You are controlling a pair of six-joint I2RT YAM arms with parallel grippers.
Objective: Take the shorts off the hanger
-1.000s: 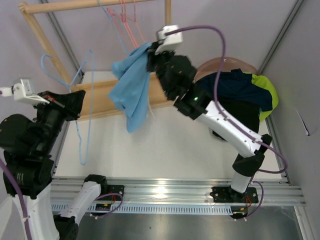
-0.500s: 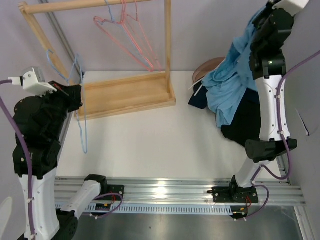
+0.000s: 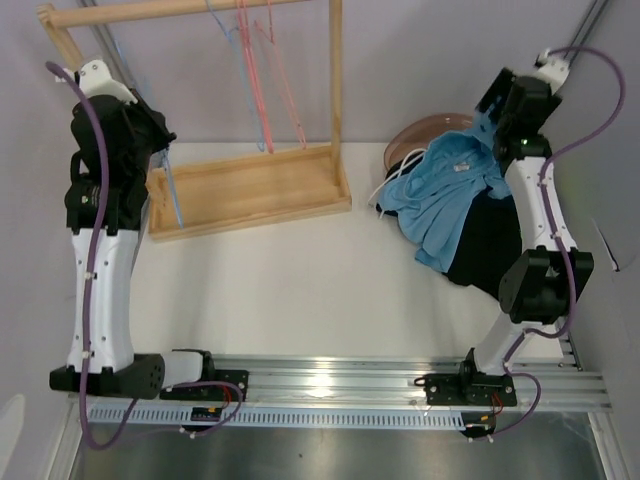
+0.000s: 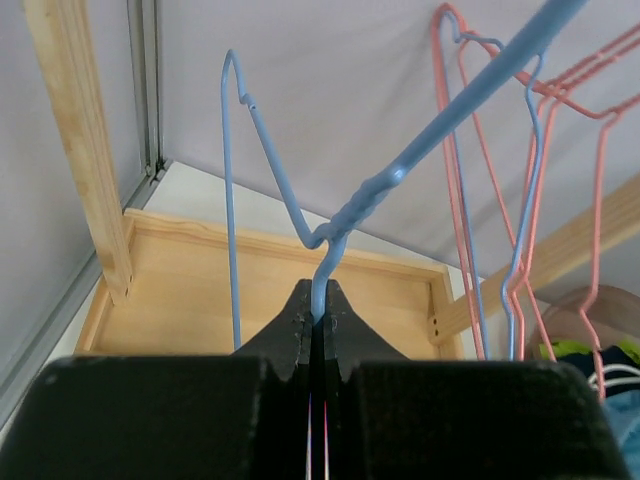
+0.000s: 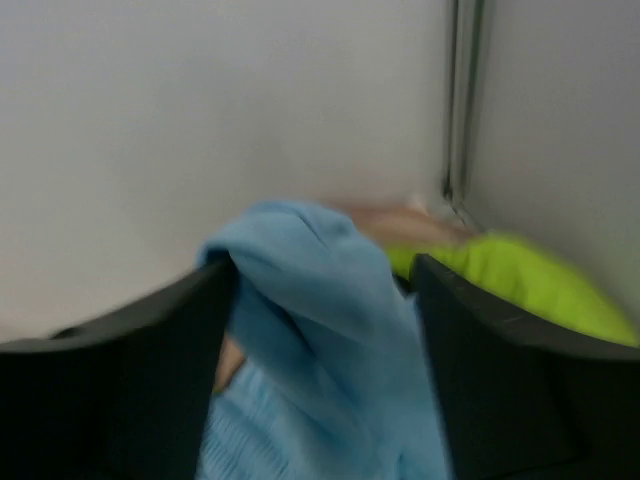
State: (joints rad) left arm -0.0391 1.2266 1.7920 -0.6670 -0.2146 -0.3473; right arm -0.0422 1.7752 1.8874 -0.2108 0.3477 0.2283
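Left gripper (image 4: 318, 318) pinched tight on the blue hanger (image 4: 385, 180). Right gripper (image 5: 320, 270) spread wide, light blue shorts (image 3: 440, 195) draped on the pile (cloth between my fingers). A careless retreat could snag it and drag it off.

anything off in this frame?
Blue hanger is off the rail, hook free, held askew in the left claw. Light blue shorts sprawl over the clothes pile, spilling past the round bin's rim onto the table.
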